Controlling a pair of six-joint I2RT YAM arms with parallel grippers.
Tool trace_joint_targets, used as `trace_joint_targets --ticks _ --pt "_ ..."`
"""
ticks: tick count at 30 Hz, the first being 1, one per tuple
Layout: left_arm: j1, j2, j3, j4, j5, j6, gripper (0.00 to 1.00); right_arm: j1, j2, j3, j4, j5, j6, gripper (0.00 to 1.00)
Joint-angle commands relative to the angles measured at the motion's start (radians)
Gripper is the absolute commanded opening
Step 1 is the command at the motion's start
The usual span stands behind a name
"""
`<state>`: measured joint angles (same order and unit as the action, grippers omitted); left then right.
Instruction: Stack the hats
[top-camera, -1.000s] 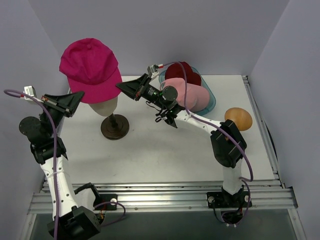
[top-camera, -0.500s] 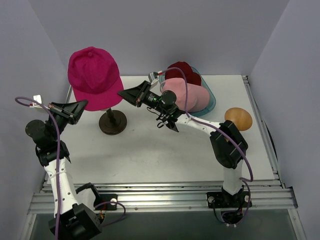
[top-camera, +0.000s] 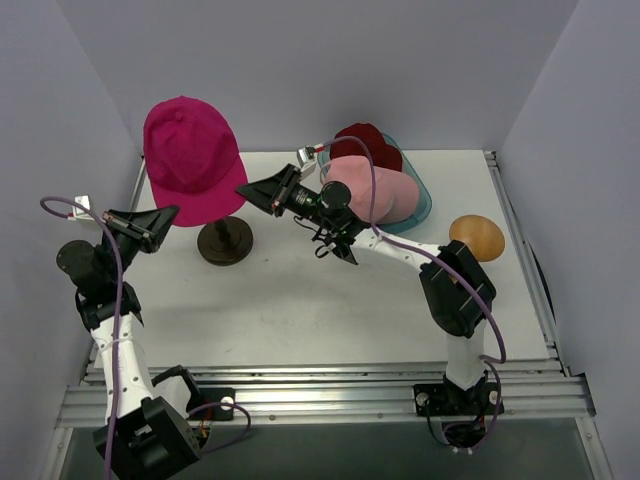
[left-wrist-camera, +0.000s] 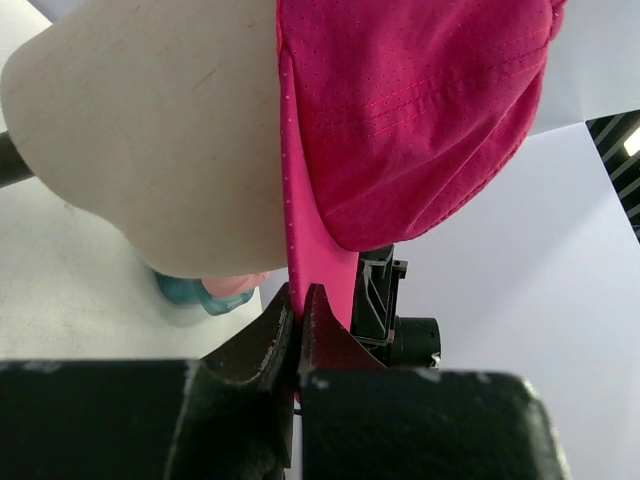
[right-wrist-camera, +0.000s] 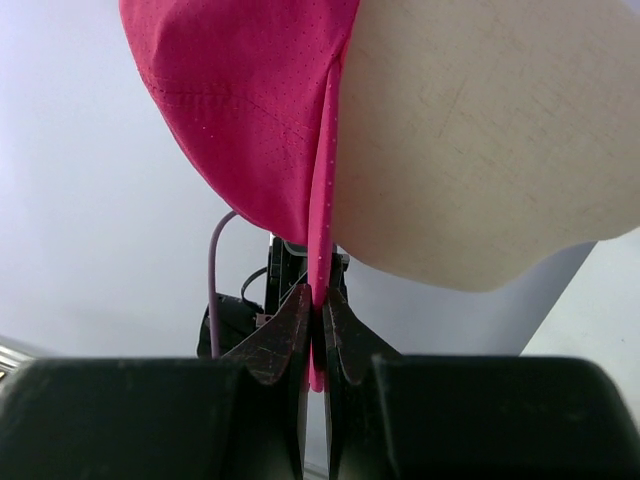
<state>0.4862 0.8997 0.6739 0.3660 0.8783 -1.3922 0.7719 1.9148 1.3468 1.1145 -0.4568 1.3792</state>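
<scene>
From above, the magenta cap (top-camera: 190, 155) hangs over the stand (top-camera: 224, 242) on the left side of the desk (top-camera: 300, 300), between 2 arms. Left wrist view: the left jaws clench its edge beside the cream head form (left-wrist-camera: 150, 130). Right wrist view: the right jaws pinch its rim too.

There's the left arm (top-camera: 113, 348) and the right arm (top-camera: 400, 247): white links, chunky black joints, a purple cable (top-camera: 118, 285) trailing each. Left gripper (top-camera: 170, 213), right gripper (top-camera: 245, 189): black, wedge-shaped, tapering.
</scene>
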Motion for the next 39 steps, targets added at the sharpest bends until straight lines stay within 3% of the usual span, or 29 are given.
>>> trace_joint_targets --ticks 1,18,21,22,26,31,35,39 --pt "0.002 0.028 -0.048 -0.044 0.030 0.076 0.02 0.006 -0.051 -0.003 0.071 -0.006 -0.035 0.00" --pt "0.002 0.015 0.007 -0.214 -0.006 0.219 0.02 -0.017 0.009 -0.009 0.093 -0.013 -0.008 0.00" --pt "0.002 -0.008 0.038 -0.280 -0.010 0.283 0.17 -0.048 0.012 -0.002 0.103 -0.048 0.010 0.00" --pt "0.002 -0.030 0.059 -0.376 -0.022 0.315 0.34 -0.072 0.009 -0.001 0.113 -0.075 0.020 0.00" --pt "0.002 -0.080 0.254 -0.681 -0.162 0.501 0.59 -0.115 -0.014 0.003 0.111 -0.127 0.040 0.00" --pt "0.002 -0.110 0.395 -0.844 -0.274 0.582 0.64 -0.137 -0.002 0.083 -0.027 -0.200 -0.014 0.00" --pt "0.002 -0.114 0.502 -0.880 -0.369 0.622 0.67 -0.175 0.042 0.144 -0.010 -0.281 0.027 0.00" --pt "0.002 -0.023 0.654 -0.868 -0.441 0.651 0.68 -0.209 0.089 0.253 -0.086 -0.381 0.015 0.00"
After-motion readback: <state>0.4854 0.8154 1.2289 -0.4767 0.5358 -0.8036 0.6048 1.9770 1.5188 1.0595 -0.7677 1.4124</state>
